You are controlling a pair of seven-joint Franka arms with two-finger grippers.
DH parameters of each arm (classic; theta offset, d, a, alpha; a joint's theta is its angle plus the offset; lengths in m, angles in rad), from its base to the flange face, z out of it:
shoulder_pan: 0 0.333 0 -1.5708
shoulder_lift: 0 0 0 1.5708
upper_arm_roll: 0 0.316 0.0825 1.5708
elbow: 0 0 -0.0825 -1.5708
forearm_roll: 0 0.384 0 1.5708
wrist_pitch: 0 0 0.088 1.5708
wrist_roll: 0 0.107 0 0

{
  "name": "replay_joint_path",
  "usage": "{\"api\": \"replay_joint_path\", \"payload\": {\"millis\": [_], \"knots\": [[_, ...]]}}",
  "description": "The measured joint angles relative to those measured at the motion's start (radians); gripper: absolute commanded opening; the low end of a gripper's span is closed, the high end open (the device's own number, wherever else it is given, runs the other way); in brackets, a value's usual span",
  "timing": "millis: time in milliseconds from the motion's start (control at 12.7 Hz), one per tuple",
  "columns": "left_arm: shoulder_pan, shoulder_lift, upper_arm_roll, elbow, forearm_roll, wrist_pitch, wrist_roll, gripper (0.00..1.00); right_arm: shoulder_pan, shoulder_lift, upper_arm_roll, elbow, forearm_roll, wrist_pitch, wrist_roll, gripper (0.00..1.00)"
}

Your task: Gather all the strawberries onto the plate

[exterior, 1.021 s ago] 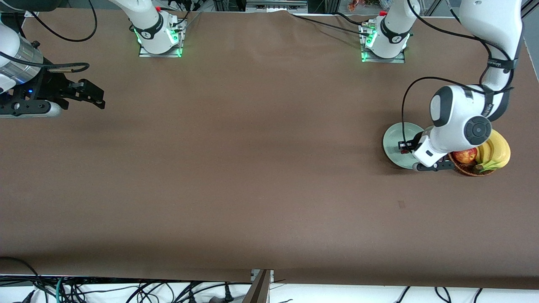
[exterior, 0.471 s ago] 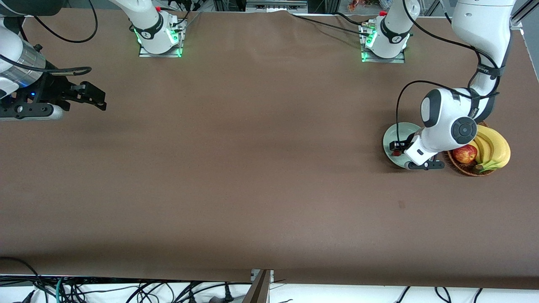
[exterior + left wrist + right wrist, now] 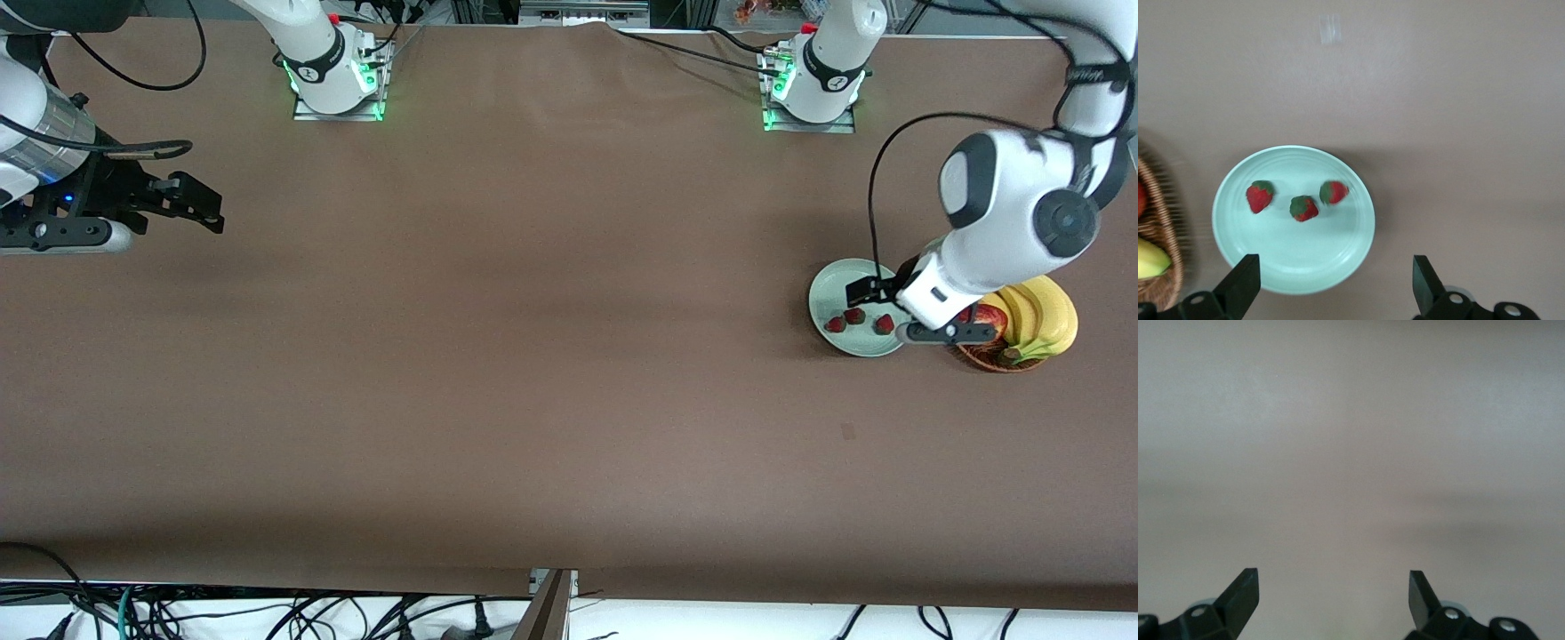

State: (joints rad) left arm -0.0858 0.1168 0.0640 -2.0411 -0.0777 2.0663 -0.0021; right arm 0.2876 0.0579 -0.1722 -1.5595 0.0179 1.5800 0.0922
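While all three strawberries [image 3: 857, 320] lie in a loose row on the plate [image 3: 831, 283], small and red with dark green leafy caps, nothing is gripped by either arm. The pale mint-green plate is set at the left arm's end of the table, just beside a wicker basket [image 3: 987, 357] of bananas [image 3: 1040, 317]. Above the plate, the left gripper [image 3: 1335, 287] is held with jaws spread wide. Over bare table at the right arm's end, the waiting right gripper [image 3: 1333, 595] is likewise spread apart and empty.

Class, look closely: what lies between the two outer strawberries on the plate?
A third strawberry lies between the two outer strawberries on the plate. The left wrist view shows it best, and the front view shows all three in a row.
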Motion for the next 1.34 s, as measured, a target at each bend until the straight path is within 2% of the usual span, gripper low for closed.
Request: {"api": "replay_joint_path", "payload": {"millis": [236, 629, 786, 943, 1336], "knots": [[-0.001, -0.094, -0.003, 0.054, 0.000, -0.129, 0.004, 1.00, 0.000, 0.000, 0.000, 0.000, 0.000, 0.000, 0.000, 0.99], [0.004, -0.107, -0.006, 0.266, 0.000, -0.358, 0.004, 1.00, 0.000, 0.000, 0.000, 0.001, 0.000, 0.000, 0.000, 0.99], [0.037, -0.106, -0.042, 0.318, 0.000, -0.418, -0.005, 1.00, 0.000, 0.000, 0.000, 0.001, 0.000, 0.000, 0.000, 1.00], [0.058, -0.105, -0.069, 0.346, 0.000, -0.456, -0.014, 1.00, 0.000, 0.000, 0.000, 0.001, 0.000, 0.000, 0.000, 1.00], [0.061, -0.100, -0.070, 0.384, 0.020, -0.509, -0.013, 1.00, 0.000, 0.000, 0.000, 0.001, 0.000, 0.000, 0.000, 0.99]]}}
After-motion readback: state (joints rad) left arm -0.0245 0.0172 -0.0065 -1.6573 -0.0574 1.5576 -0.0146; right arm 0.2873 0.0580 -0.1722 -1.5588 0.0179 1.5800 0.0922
